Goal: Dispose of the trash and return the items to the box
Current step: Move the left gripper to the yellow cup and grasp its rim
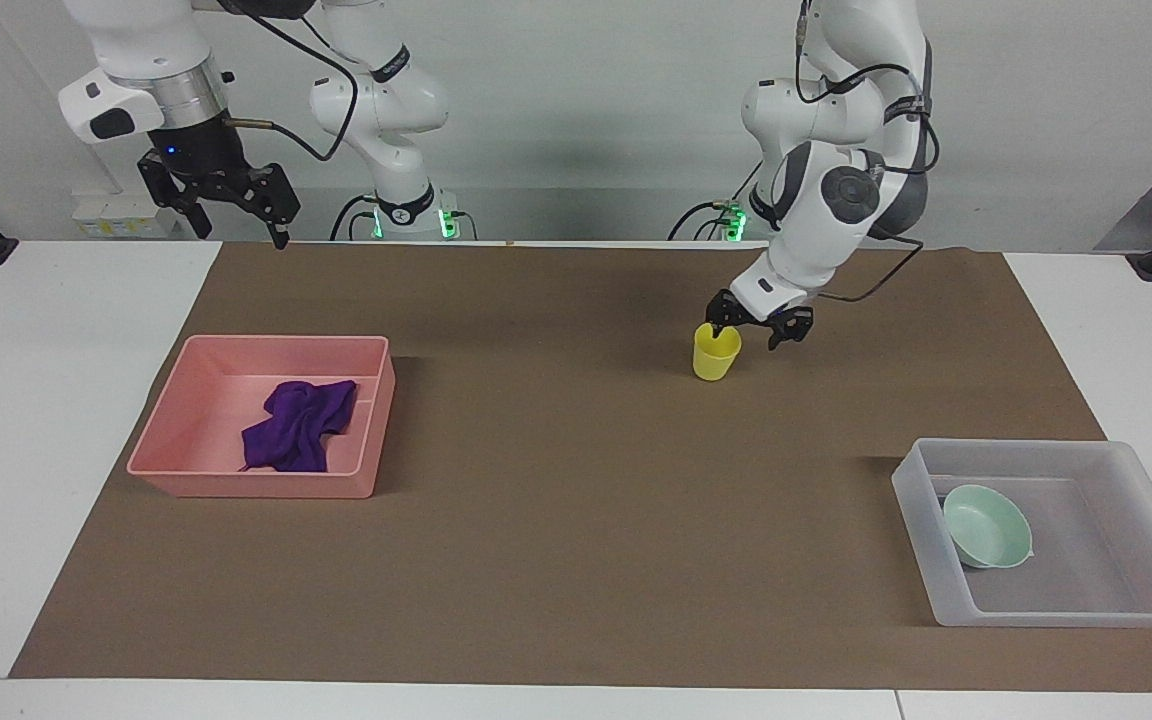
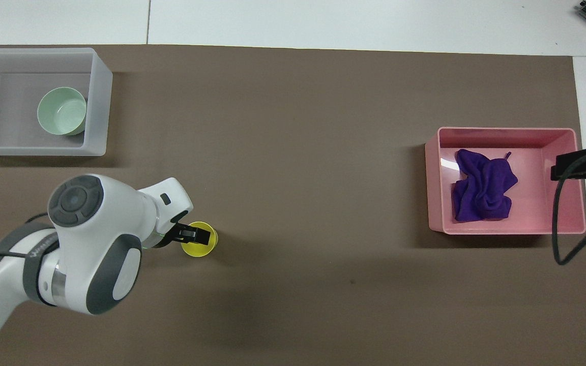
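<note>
The left gripper (image 1: 754, 328) is down at the yellow cup (image 1: 716, 351), fingers spread apart, one finger at the cup's rim on the side toward the robots and the other hanging just beside the cup toward the left arm's end of the table; nothing is clamped yet, and whether a finger actually touches the rim is hard to tell. From overhead the left arm's big white wrist covers the mat beside the cup, with the dark fingers reaching over the yellow rim. The cup stands upright on the brown mat (image 1: 556, 520), alone in the open middle, with bare mat all round it. Well apart from it, at the left arm's end and farther from the robots, sits the translucent box (image 1: 921, 535), and the mint-green bowl (image 1: 986, 526) lies inside it, tilted against the wall nearest the table's middle. Between cup and box there is only clear mat. At the right arm's end the pink tray (image 1: 251, 485) holds the purple rag (image 1: 298, 425), crumpled in a heap on its floor. The right gripper (image 1: 231, 200) hangs high in the air with fingers open and empty, over the edge of the table at its own end, above and clear of the pink tray; that arm waits. A black cable loops from its wrist.
</note>
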Motion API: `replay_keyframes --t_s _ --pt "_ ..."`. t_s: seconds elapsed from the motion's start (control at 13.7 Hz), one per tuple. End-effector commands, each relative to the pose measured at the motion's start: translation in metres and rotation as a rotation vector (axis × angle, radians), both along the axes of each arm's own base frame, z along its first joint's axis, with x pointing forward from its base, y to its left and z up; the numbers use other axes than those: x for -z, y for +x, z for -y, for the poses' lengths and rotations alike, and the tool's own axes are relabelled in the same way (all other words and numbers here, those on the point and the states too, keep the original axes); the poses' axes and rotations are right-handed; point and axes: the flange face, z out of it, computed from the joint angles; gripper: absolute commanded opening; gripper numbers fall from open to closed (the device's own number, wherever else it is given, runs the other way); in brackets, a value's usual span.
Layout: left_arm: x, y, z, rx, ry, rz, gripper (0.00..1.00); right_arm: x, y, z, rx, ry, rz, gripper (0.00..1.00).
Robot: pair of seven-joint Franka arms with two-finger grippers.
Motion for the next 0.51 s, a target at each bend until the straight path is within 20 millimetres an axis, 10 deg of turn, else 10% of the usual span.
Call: replay_keyframes --t_s 0.0,0.07,0.22,0.44 --pt "0.0122 -0.0229 -0.0054 -0.006 -0.014 0.045 1.0 0.0016 -0.0055 -0.0008 -0.035 0.017 -0.014 1.0" --pt "0.015 -0.0241 -0.0069 -0.001 -0.013 0.045 0.91 0.0025 -0.0058 -0.0008 -0.035 0.017 -0.019 1.0" --pt "0.0155 -0.0242 -0.0083 0.001 -0.01 0.04 0.11 0.0035 -0.0067 0.0016 -0.032 0.018 -0.023 1.0" --pt "0.0141 -0.023 -0.0055 -0.008 -0.013 0.044 0.0 0.0032 -0.0087 0.0018 -0.03 0.018 -0.023 1.0"
